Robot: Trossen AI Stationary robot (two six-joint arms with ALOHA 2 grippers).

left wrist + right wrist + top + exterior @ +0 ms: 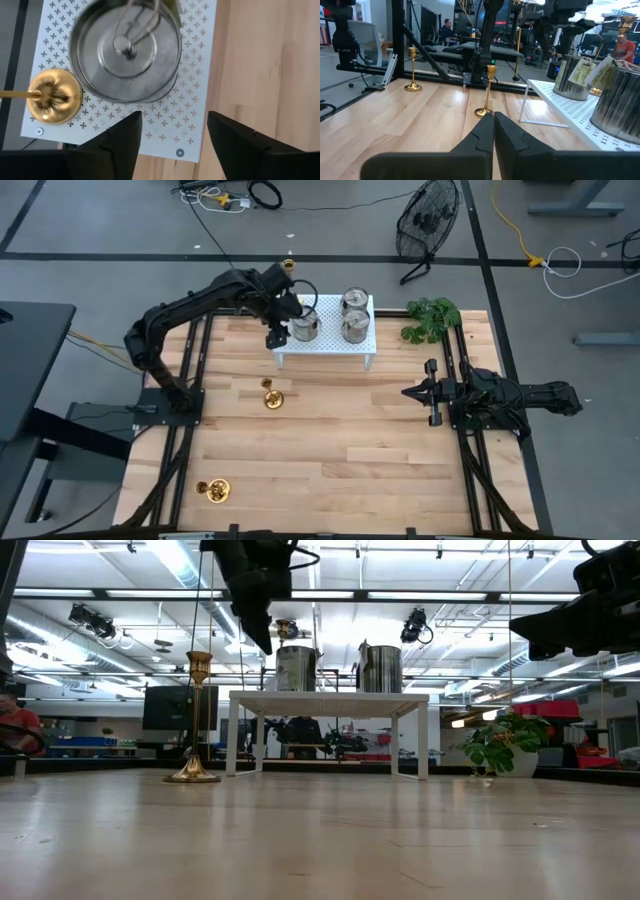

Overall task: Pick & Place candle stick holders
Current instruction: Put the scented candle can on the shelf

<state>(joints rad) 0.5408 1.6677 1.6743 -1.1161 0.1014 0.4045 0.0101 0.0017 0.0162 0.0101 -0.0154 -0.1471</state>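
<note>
White perforated rack (322, 346) and leafy plant (431, 318) on wooden table (340, 460)

Gold holders (272, 397), white cross-perforated rack (325, 344)

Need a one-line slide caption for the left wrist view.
Open left gripper hovers over silver can and gold holder on white rack.

lab/workshop | floor fan (428, 220) | cables | open ceiling, strip lights (190, 565)
</note>
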